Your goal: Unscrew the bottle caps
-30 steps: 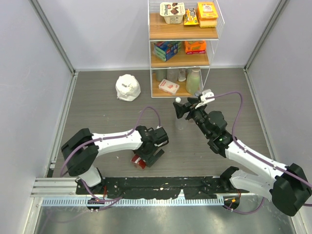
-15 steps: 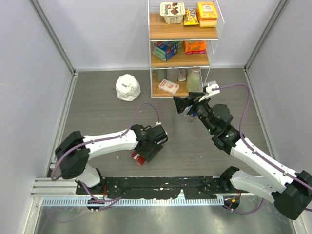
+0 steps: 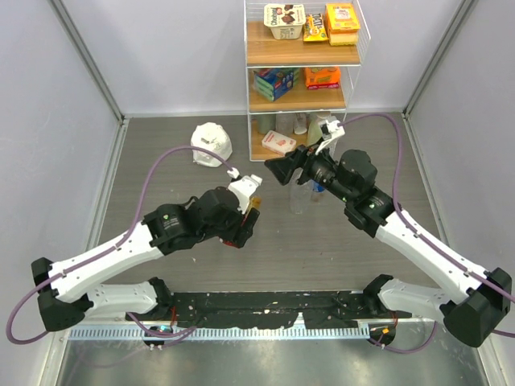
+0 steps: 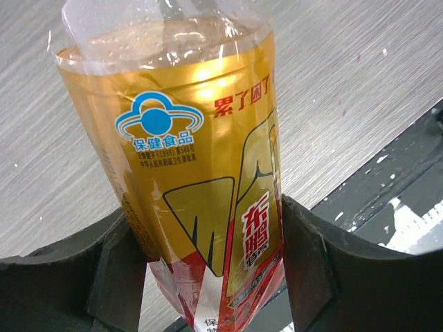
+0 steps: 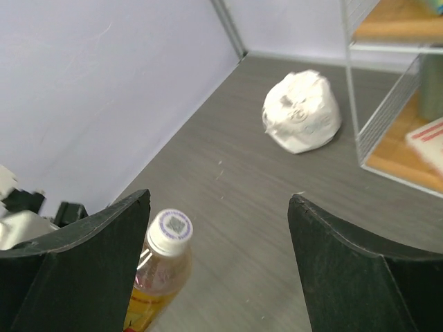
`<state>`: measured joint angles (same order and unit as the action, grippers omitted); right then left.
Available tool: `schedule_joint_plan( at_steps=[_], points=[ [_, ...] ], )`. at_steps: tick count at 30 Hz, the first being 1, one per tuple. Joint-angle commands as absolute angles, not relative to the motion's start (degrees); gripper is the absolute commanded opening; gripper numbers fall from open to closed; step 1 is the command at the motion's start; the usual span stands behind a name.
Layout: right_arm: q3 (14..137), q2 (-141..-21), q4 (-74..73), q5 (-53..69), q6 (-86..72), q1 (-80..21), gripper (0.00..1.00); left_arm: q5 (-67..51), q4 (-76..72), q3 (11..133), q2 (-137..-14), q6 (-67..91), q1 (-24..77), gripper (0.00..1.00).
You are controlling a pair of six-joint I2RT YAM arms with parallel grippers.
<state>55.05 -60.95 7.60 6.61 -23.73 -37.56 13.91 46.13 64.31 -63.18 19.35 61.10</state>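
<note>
The left gripper (image 4: 211, 259) pinches the amber bottle (image 4: 187, 173). Its white cap (image 5: 171, 227), still on, sits low between the wide-spread fingers of the right gripper (image 5: 218, 238), untouched. Unscrewing it remains.

White arms (image 3: 418, 245), black claws (image 3: 273, 170), purple cables (image 3: 193, 148).

Bare table (image 3: 322, 249) lies open lower centre and far left. The shelf rack (image 3: 302, 55) blocks upper centre, the white bag (image 3: 211, 145) beside it; the gripped amber bottle (image 4: 201, 173) and a clear bottle (image 3: 299, 199) occupy mid-frame.
</note>
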Motion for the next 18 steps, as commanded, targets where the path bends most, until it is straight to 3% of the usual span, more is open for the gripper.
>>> schedule_joint_plan(
  at_steps=[1, 7, 13, 15, 18],
  points=[
    [57.83, -63.19, 9.75, 16.85, -29.61, -38.06, 0.85, 13.63, 41.49, 67.06, -61.26, 18.90, 61.17, 0.42],
    [60.55, -66.97, 9.84, 24.16, -30.76, -39.55, 0.85, 12.39, 41.31, 69.34, -61.44, 19.34, 61.08, 0.40],
    [61.70, -69.61, 8.79, 25.40, -31.11, -41.31, 0.65, 12.13, 40.43, 69.61, -61.17, 19.77, 61.17, 0.39],
    [61.70, -70.22, 8.96, 25.57, -31.81, -41.31, 0.48, 11.87, 40.17, 69.52, -61.17, 19.86, 61.17, 0.39],
    [62.14, -70.75, 9.40, 26.10, -32.34, -41.31, 0.11, 11.87, 40.25, 69.26, -60.91, 19.86, 61.17, 0.44]
  ],
)
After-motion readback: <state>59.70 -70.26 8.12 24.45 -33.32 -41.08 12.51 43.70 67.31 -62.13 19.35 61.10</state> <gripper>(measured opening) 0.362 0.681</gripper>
